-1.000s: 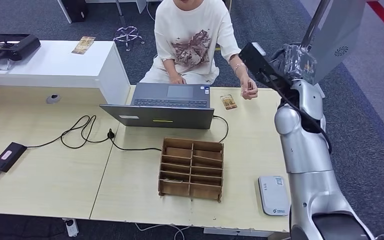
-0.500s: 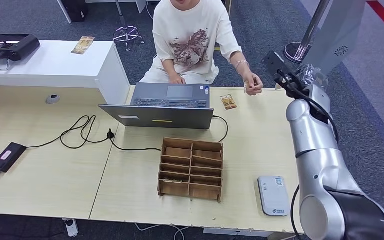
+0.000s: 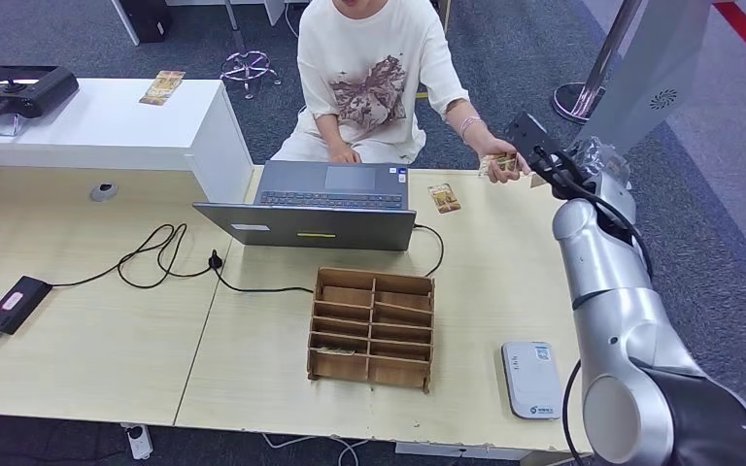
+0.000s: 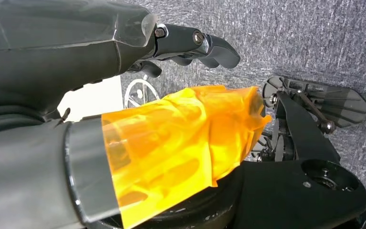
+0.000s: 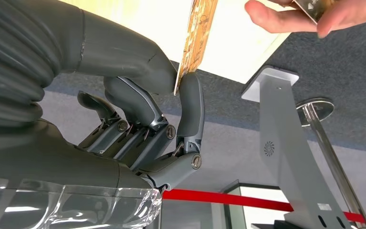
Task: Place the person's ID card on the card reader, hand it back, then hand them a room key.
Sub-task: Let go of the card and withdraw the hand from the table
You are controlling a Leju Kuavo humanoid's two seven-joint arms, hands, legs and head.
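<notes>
Gold-patterned card (image 5: pixel 198 33) sits edge-on, pinched between the thumb and one finger of the right hand (image 5: pixel 138 109). The other fingers (image 5: pixel 124 126) are curled loosely below it and touch nothing. Just past those fingertips, but apart from them, the person's hand (image 5: pixel 310 16) holds a second card (image 5: pixel 314 5) of its own; the two cards do not meet. In the head view that hand (image 3: pixel 493 165) is stretched out over the desk's far corner toward the raised right arm. A second ago it was held up nearer the person's body, and the arm was higher and further in; the arm has since swung outward and settled, and the person has come to meet it. I judge this to be a hand-over in progress, though the print is too small to tell whether the pinched card is the ID or the room key. A third card of similar pattern (image 3: pixel 444 198) lies flat on the desk (image 3: pixel 107 320) beside the open laptop (image 3: pixel 330 184), well away from the fingers. The white card reader (image 3: pixel 532 379) is back near the robot's body, far behind the hand, with nothing on it. The left hand (image 4: pixel 181 133) hangs by the floor, its fingers (image 4: pixel 195 43) apart and holding nothing.
</notes>
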